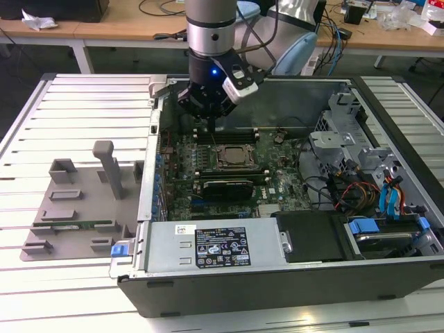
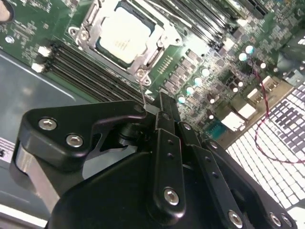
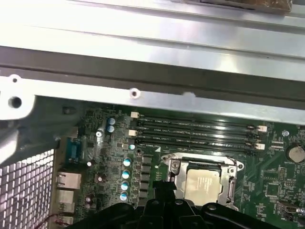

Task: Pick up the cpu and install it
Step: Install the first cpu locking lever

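Note:
The cpu [image 1: 232, 157], a pale silvery square, lies in the black socket frame [image 1: 216, 165] on the green motherboard inside the open computer case. Both wrist views show it there too, cpu [image 2: 125, 34] and cpu [image 3: 202, 183]. My gripper [image 1: 210, 121] hangs just above the socket's rear corner, toward the exterior view's left of the chip. A thin metal lever [image 2: 143, 88] rises from that corner of the socket up to my gripper [image 2: 157, 102], whose black fingers are shut around its tip. The cpu itself is untouched.
A grey fixture tray [image 1: 76, 201] with upright posts sits outside the case at the exterior view's left. The power supply [image 1: 215, 246] fills the case's near side. Drive cages and cables [image 1: 354, 159] crowd the right. Memory slots [image 3: 195, 131] run beside the socket.

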`<state>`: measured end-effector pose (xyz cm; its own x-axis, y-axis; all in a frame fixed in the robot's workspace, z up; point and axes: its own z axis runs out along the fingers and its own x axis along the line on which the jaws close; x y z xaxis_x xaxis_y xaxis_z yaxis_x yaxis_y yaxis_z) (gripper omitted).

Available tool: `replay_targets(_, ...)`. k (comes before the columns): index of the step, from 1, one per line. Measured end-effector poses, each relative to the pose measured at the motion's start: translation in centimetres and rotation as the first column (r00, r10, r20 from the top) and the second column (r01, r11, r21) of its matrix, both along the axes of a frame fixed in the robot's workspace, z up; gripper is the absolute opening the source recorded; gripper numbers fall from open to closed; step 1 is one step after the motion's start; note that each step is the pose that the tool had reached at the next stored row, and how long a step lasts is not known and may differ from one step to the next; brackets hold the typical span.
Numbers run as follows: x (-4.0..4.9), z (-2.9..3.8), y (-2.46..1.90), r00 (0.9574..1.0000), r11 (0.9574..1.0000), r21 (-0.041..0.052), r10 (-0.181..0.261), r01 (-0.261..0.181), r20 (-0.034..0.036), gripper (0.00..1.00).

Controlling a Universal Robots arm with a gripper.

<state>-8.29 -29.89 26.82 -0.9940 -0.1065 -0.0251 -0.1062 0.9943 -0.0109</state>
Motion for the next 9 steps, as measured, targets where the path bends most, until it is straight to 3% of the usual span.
replay_targets(4,-1.32,-0.07,0.2,1.0,1.0,-0.0002,0.0,0.0,-0.0002,0.11)
replay_targets(7,-1.4,-0.23,1.25,1.0,1.0,0.0015,0.0,0.0,0.0,0.11)
replay_targets(9,-1.41,-0.31,1.56,1.0,1.0,0.0028,0.0,0.0,-0.0001,0.11)
